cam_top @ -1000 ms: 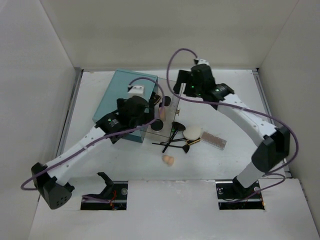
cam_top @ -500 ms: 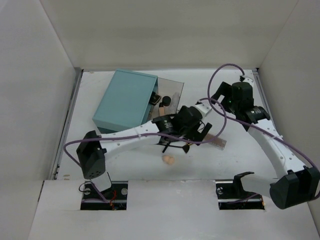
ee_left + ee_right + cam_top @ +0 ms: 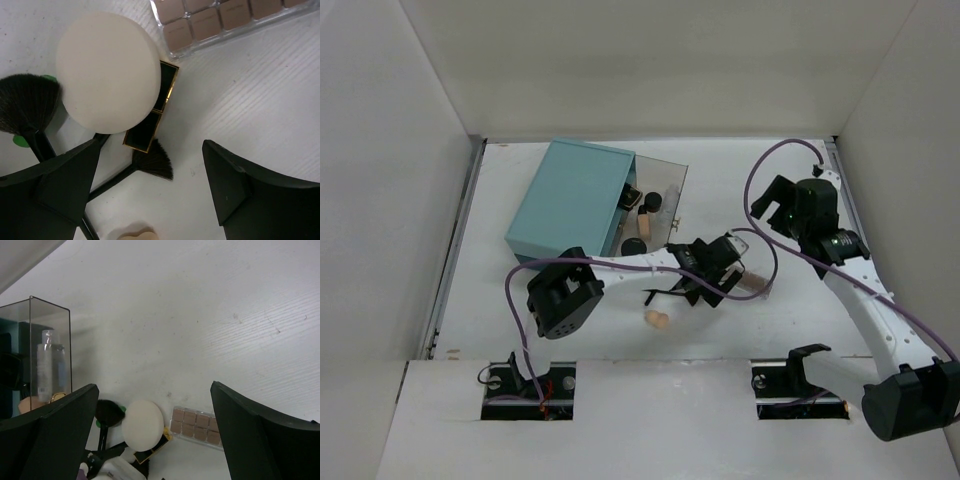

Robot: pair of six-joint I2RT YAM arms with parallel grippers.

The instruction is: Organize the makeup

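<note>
My left gripper (image 3: 151, 146) hangs open just above the loose makeup on the table. Below its fingers lie a round white puff (image 3: 107, 72), a black-and-gold case (image 3: 149, 120) and a small black fan brush (image 3: 156, 162). A bigger black brush (image 3: 26, 102) is at the left, the pinkish palette (image 3: 220, 17) beyond, the peach sponge (image 3: 132, 235) at the near edge. Nothing sits between the jaws. My right gripper (image 3: 152, 387) is open and empty, high at the right rear, looking down on the puff (image 3: 142, 425) and palette (image 3: 197, 426).
The teal box (image 3: 575, 200) stands at the back left. A clear organiser (image 3: 660, 195) against it holds a clear tube (image 3: 47, 360), a beige bottle (image 3: 645, 225) and black compacts (image 3: 633, 245). The peach sponge (image 3: 657, 320) lies apart, near the front.
My left arm has swung from the organiser rightward and come down over the puff and brushes. The right arm has drawn back from above the organiser to the right rear.
</note>
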